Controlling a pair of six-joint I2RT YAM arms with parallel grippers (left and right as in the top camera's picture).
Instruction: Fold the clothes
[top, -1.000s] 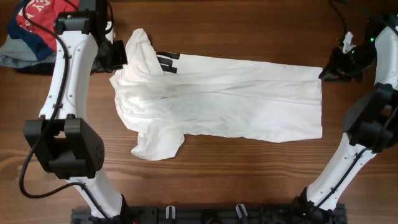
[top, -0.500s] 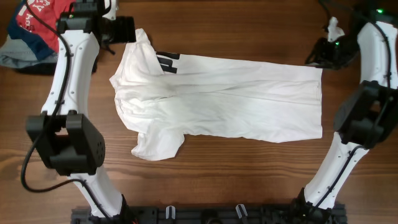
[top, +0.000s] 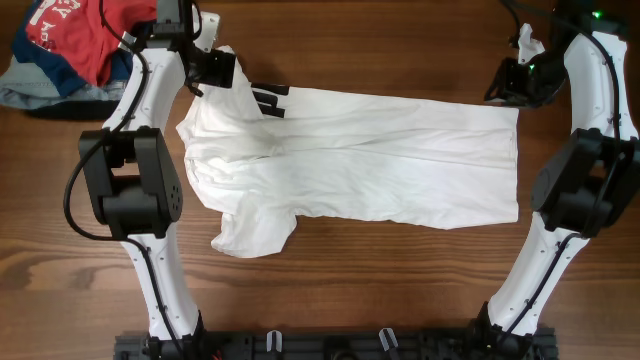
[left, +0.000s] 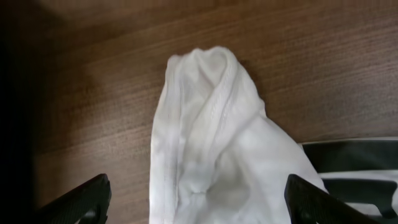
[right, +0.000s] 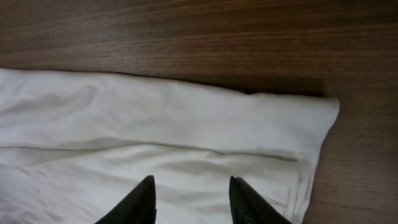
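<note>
The garment (top: 360, 160) lies flat on the middle of the table (top: 400, 300), with its long side running from left to right. Both sleeves are at its left end: the near sleeve (top: 250, 235) points to the near edge, and the far sleeve (left: 205, 112) points to the far edge. The left gripper (left: 198, 186) is over the far sleeve. The right gripper (right: 192, 183) is over the far right corner of the garment. A pile of clothes (top: 60, 50) lies in the far left corner of the table, to the left of the far sleeve.
</note>
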